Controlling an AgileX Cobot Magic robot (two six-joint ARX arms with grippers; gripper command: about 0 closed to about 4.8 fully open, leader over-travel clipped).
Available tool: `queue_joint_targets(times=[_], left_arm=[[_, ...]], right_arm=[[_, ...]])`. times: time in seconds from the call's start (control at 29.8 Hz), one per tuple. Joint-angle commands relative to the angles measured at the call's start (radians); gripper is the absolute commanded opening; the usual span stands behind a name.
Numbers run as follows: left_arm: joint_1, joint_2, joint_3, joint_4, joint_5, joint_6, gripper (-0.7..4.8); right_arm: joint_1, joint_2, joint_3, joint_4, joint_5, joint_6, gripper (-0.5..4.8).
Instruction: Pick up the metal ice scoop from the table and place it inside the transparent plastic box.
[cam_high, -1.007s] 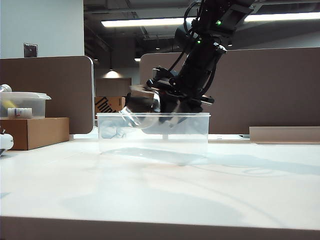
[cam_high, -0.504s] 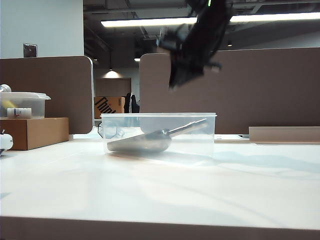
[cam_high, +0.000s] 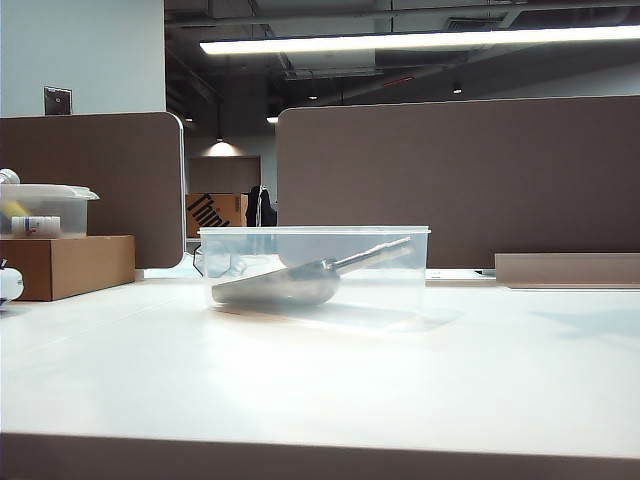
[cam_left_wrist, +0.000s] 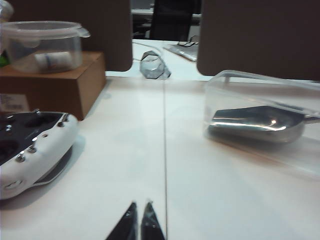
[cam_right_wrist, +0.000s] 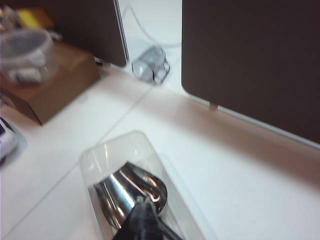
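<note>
Shiny steel, the metal ice scoop (cam_high: 290, 283) is lying inside the transparent plastic box (cam_high: 315, 262), its bowl down on the box floor and its handle slanting up to lean at the rim on the side away from the cardboard box; a second ago it was hanging blurred in the right arm's grip over the box, and half a second ago it was already lying there while the arm was lifting away. Now that arm is gone from the exterior view, and the box is sitting a touch further right on the white worktop (cam_high: 330, 380) than a second ago. The right gripper (cam_right_wrist: 144, 220) is hovering above the scoop's bowl with its fingers pressed together on nothing. The left gripper (cam_left_wrist: 138, 220) is staying low over the worktop, well apart from the box, fingers shut and empty, beside a white controller (cam_left_wrist: 32, 150). A lidded plastic container (cam_high: 45, 208) is resting on a brown cardboard box (cam_high: 65, 265). Dark lettering on a distant carton (cam_high: 215, 208) is too partial to read
</note>
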Motion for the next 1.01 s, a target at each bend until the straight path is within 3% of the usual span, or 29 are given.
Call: queue_joint_targets(times=[0.03, 0.24, 0.4, 0.6, 1.01], left_arm=[[0.024, 0.000, 0.000, 0.005, 0.004, 0.000, 0.21], [0.032, 0.000, 0.000, 0.004, 0.004, 0.000, 0.21], [0.032, 0.000, 0.000, 0.004, 0.004, 0.000, 0.21], [0.032, 0.000, 0.000, 0.003, 0.004, 0.000, 0.21], [0.032, 0.000, 0.000, 0.002, 0.004, 0.000, 0.21]], right_arm=[[0.002, -0.071, 0.002, -0.011, 0.038, -0.009, -0.06], [0.002, -0.226, -0.057, -0.044, 0.046, -0.035, -0.06], [0.004, -0.412, -0.237, -0.022, 0.041, 0.019, -0.06], [0.072, -0.661, -0.490, 0.113, 0.045, 0.026, -0.06], [0.073, -0.872, -0.585, -0.161, -0.032, 0.025, -0.05]])
